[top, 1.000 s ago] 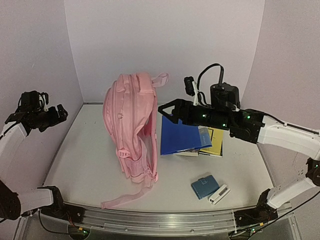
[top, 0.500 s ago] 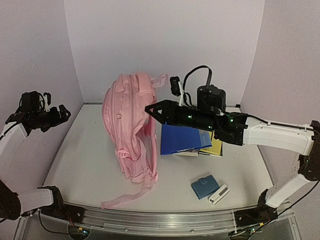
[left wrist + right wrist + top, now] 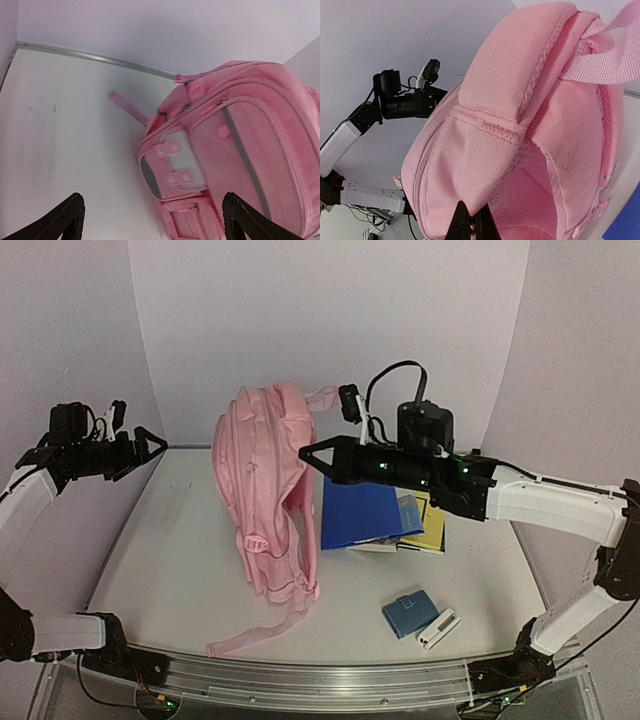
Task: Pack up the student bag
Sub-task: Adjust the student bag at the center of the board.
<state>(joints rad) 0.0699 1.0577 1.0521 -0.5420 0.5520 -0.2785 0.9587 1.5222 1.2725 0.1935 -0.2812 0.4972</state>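
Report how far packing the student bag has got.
Done: nothing visibly packed. In hand: the right tool is shut, apparently pinching the student bag by its back fabric; the left tool hangs open. Left: blue folder, yellow book, blue case and white item all lie outside the bag.

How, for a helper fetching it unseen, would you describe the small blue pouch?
Find the big pink student bag; right of it lies a blue folder on books. Closer to the robot sits the small blue pouch beside a white gadget, far smaller than the folder.
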